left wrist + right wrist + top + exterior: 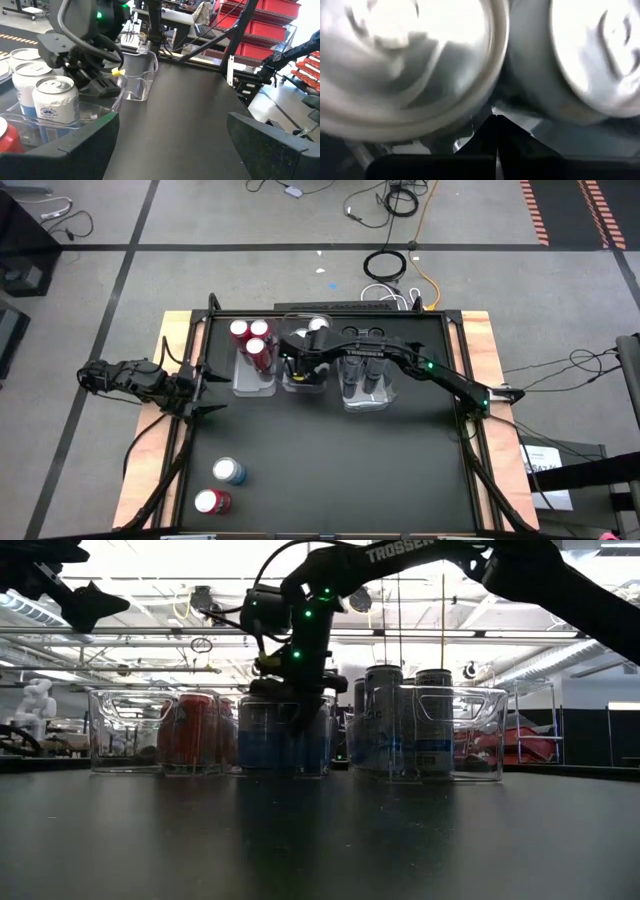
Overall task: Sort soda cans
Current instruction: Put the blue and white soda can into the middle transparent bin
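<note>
Three clear trays stand side by side at the far part of the table. The left tray holds red cans [252, 340], the middle one blue-and-silver cans [318, 326], the right one dark grey cans [365, 375]. My right gripper [295, 366] reaches down into the near end of the middle tray [300, 385], shut, right beside its cans [55, 102]. The right wrist view shows two silvery can tops [410, 60] just past the gripper [496, 125]. One blue-and-silver can [228, 471] and one red can [212, 502] stand on their bases at the near left. My left gripper [212, 390] hovers open at the table's left edge. My right gripper [106, 89] points down from above into the middle tray, its shut fingers close against the nearest blue-and-silver can [55, 102]. I cannot tell whether the fingers touch that can or the tray wall.
The table's raised frame runs around the dark top [330, 470], whose middle and near right show no objects. Cables lie on the floor beyond the far edge. The right arm [420, 365] stretches across above the grey cans' tray.
</note>
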Motion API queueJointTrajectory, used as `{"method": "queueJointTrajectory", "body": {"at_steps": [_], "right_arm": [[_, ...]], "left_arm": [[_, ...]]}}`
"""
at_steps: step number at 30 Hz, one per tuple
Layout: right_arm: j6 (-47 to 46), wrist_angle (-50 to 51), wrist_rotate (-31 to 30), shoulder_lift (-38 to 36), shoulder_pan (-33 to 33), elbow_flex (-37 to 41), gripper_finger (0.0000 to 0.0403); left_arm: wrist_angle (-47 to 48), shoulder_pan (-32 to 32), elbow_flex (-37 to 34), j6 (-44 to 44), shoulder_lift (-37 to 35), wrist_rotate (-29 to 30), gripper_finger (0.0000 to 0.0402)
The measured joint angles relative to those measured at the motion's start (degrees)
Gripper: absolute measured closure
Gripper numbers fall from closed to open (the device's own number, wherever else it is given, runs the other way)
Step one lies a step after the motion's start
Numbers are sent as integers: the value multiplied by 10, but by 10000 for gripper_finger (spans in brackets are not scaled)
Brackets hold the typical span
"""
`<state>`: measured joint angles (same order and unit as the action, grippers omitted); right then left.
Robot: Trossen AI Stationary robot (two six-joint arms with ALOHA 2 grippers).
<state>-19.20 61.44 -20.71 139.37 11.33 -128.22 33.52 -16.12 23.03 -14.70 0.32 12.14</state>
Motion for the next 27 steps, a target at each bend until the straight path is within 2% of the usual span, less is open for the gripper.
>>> {"method": "queueJointTrajectory", "body": {"at_steps": [5,14,21,23,27], "right_arm": [[-11,39,-2,0,-1,0,403],[49,-70,-30,0,6,0,403],[37,-23,-30,-3,6,-1,403],[14,14,-18,-8,5,-5,403],[-23,54,50,-22,3,-5,403]], "left_arm": [[0,0,0,0,0,0,24],[0,0,0,0,0,0,24],[0,0,0,0,0,0,24],[0,0,0,0,0,0,24],[0,0,0,0,0,0,24]]}}
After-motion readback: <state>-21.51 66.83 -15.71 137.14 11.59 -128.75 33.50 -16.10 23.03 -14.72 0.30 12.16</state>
